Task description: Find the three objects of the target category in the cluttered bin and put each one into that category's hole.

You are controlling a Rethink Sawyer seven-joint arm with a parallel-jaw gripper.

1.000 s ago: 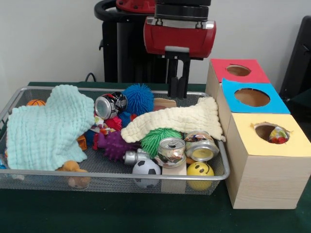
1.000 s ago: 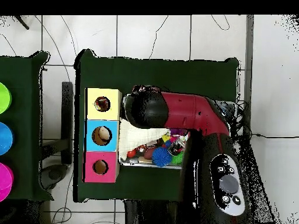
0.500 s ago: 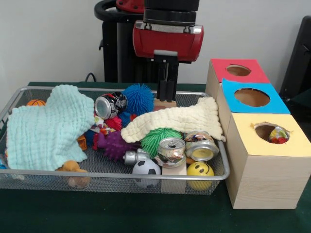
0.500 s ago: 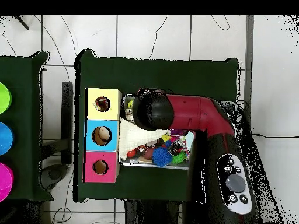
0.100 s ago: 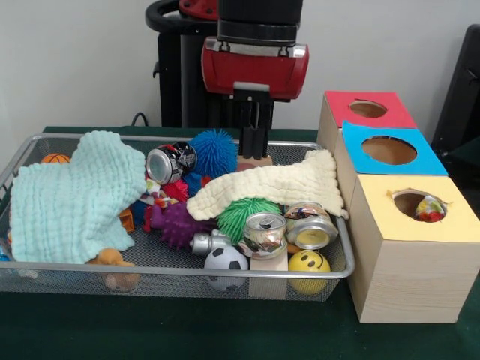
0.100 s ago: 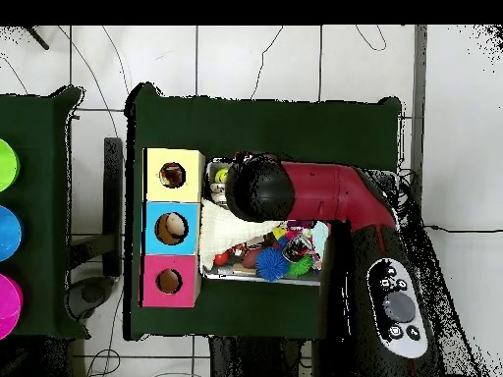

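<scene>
Claw [image 5: 255,146] hangs pressed together over the wooden block [image 5: 255,160] at the bin's [image 5: 341,271] back. Dropping like that, I reckon it jabs the block or snags the cream cloth [image 5: 270,186] beside it.

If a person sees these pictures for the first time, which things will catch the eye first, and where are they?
The red and black gripper hangs over the far side of the wire bin, above a small wooden block. The bin is crowded with toys and cans, with a mint cloth on its left and a cream cloth draped toward the right. Beside it stand three boxes with round holes: red, blue and yellow.
</scene>
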